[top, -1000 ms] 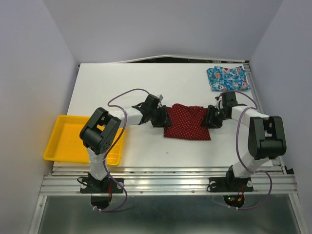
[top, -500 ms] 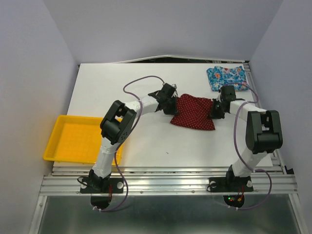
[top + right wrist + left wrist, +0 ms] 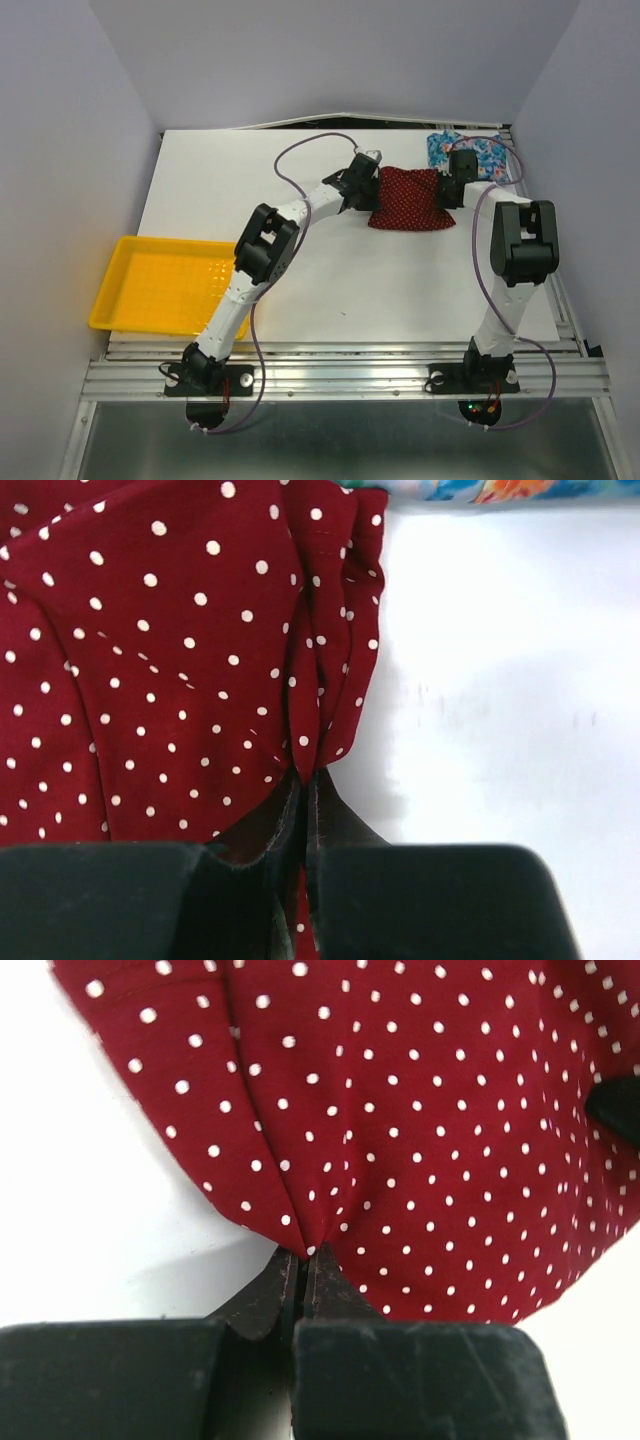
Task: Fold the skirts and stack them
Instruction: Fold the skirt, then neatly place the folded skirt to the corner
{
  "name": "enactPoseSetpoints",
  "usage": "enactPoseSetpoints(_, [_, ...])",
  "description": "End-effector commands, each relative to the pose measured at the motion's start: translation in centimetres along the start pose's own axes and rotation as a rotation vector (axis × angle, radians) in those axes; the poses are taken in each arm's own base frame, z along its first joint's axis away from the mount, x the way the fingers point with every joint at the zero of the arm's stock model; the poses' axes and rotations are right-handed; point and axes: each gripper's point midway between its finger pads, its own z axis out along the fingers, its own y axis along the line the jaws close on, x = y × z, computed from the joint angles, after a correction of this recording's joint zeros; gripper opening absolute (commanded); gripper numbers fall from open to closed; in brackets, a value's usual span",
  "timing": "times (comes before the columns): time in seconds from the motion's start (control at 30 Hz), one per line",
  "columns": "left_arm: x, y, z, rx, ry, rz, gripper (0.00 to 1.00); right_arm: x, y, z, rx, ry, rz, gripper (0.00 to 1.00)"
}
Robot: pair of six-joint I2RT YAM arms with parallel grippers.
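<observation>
Dark red skirt: soft cloth with tiny white dots [image 3: 410,200], in the upper right of the top view, stretched between the two grippers and partly bunched. Its lower hem hangs in a curve toward the centre of the frame.
Left gripper: [image 3: 303,1258] its black fingers are pinched tight on a gathered fold at the red skirt's left edge. In the left wrist view the cloth fans up and to the right from the tips.
Right gripper: [image 3: 303,776] clamped the same way on a pleated fold at the skirt's right edge. Bare white surface fills the right half of its wrist view.
Bright blue floral skirt: [image 3: 497,162] lies in the top right corner of the top view, against the table's far and right edges and partly behind the right arm. The red skirt's upper right corner is just beside it, but I cannot tell whether they overlap.
White table: [image 3: 250,180] broad bare surface across the centre, the lower middle and the upper left of the top view.
Yellow plastic tray: [image 3: 150,290] rectangular, at the lower left, well apart from both skirts. Its left rim sits at the table's left edge.
Arms: both reach far up the frame, the left one crossing diagonally from the lower left.
Walls: pale panels close on the left, right and far sides.
</observation>
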Motion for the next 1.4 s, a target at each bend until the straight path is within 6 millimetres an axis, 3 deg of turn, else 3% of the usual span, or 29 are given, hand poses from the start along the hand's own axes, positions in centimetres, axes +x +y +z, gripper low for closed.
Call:
enactPoseSetpoints(0.0, [-0.3, 0.4, -1.2, 0.003, 0.006, -0.014, 0.00, -3.6, 1.4, 0.8, -0.057, -0.092, -0.036, 0.01])
enactPoseSetpoints(0.13, [1.4, 2.7, -2.8, -0.032, 0.022, -0.013, 0.00, -3.5, 1.7, 1.5, -0.069, -0.062, -0.012, 0.01])
enactPoseSetpoints(0.23, [1.4, 4.3, -3.4, -0.047, 0.022, 0.004, 0.05, -3.4, 2.8, 1.3, -0.124, -0.054, 0.002, 0.01])
enactPoseSetpoints(0.27, [1.5, 4.7, -3.6, -0.055, 0.041, 0.007, 0.12, -3.5, 3.3, 1.1, -0.154, -0.048, 0.001, 0.01])
enactPoseSetpoints(0.3, [1.4, 5.1, -3.8, -0.063, 0.049, 0.014, 0.26, -3.4, 3.7, 1.0, -0.177, -0.038, -0.002, 0.01])
enactPoseSetpoints(0.4, [0.1, 5.7, -5.8, -0.107, -0.003, 0.120, 0.44, -2.3, 5.1, 0.5, -0.259, 0.029, 0.006, 0.01])
enactPoseSetpoints(0.43, [-0.5, 6.3, -6.7, -0.149, -0.045, 0.156, 0.59, -2.1, 5.4, 0.5, -0.274, 0.043, 0.006, 0.01])
enactPoseSetpoints(0.53, [-3.7, 6.0, -12.0, -0.187, -0.232, 0.356, 0.69, -0.4, 6.6, 0.1, -0.329, 0.116, 0.008, 0.01])
enactPoseSetpoints(0.6, [-4.5, 5.7, -13.8, -0.203, -0.273, 0.576, 0.73, 0.4, 7.8, -0.1, -0.372, 0.152, 0.020, 0.01])
enactPoseSetpoints(0.63, [-3.9, 4.1, -14.8, -0.151, -0.279, 0.674, 0.73, 1.0, 8.0, -0.3, -0.380, 0.187, 0.035, 0.02])
enactPoseSetpoints(0.73, [-2.6, 1.7, -15.6, -0.084, -0.257, 1.015, 0.72, 2.2, 9.0, -0.3, -0.420, 0.261, 0.112, 0.18])
enactPoseSetpoints(0.77, [-0.4, -0.7, -15.6, 0.024, -0.246, 1.125, 0.72, 2.5, 9.1, -0.3, -0.423, 0.277, 0.130, 0.28])
enactPoseSetpoints(0.83, [0.7, -2.3, -15.2, 0.046, -0.252, 1.293, 0.72, 2.3, 9.4, -0.4, -0.421, 0.288, 0.172, 0.54])
enactPoseSetpoints(0.93, [2.9, -6.1, -14.3, 0.109, -0.265, 1.450, 0.67, 0.4, 8.9, -0.8, -0.397, 0.254, 0.228, 0.68])
enactPoseSetpoints(1.0, [3.6, -8.2, -13.1, 0.126, -0.292, 1.501, 0.66, -1.5, 7.1, -1.0, -0.374, 0.220, 0.288, 0.74])
enactPoseSetpoints(1.03, [4.1, -8.4, -11.8, 0.122, -0.285, 1.526, 0.65, -2.2, 6.6, -1.2, -0.370, 0.210, 0.306, 0.78])
enactPoseSetpoints(1.07, [3.0, -9.7, -11.7, 0.121, -0.328, 1.535, 0.65, -2.8, 6.0, -1.4, -0.368, 0.202, 0.325, 0.78])
enactPoseSetpoints(1.13, [2.8, -10.5, -10.5, 0.111, -0.332, 1.555, 0.65, -4.2, 4.4, -1.9, -0.360, 0.183, 0.387, 0.80])
enactPoseSetpoints(1.27, [1.9, -12.1, -7.4, 0.123, -0.322, 1.613, 0.67, -4.3, 3.0, -3.3, -0.374, 0.187, 0.440, 0.85])
enactPoseSetpoints(1.37, [2.3, -12.4, -5.4, 0.139, -0.294, 1.625, 0.67, -2.9, 2.3, -3.7, -0.381, 0.218, 0.462, 0.86])
